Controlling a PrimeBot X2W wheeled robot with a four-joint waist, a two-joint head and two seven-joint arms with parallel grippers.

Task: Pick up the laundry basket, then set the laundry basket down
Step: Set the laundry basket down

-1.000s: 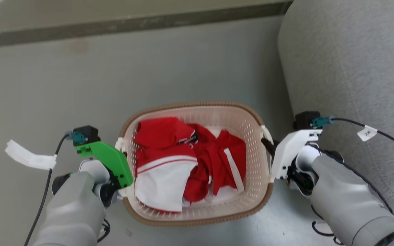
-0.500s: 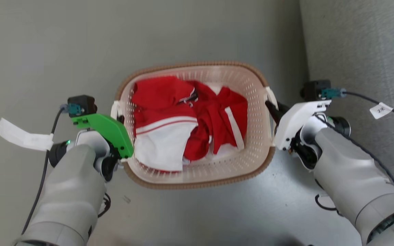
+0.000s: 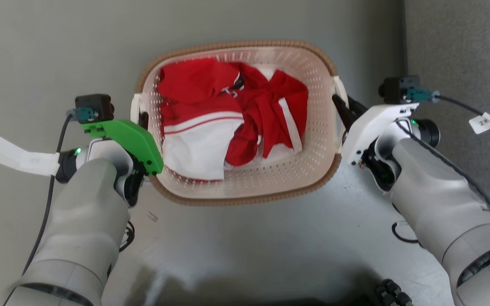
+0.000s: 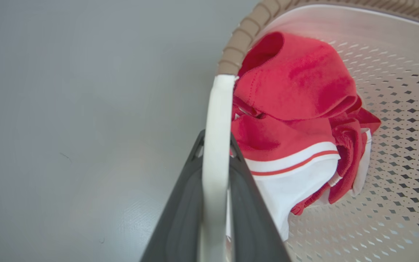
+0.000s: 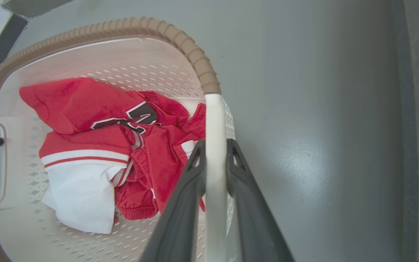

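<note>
Handles of laundry basket tight inside left gripper and right gripper.

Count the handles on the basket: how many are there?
2. The left handle is on the left side of the basket, clamped in the left gripper; the right handle is on its right side, clamped in the right gripper.
</note>
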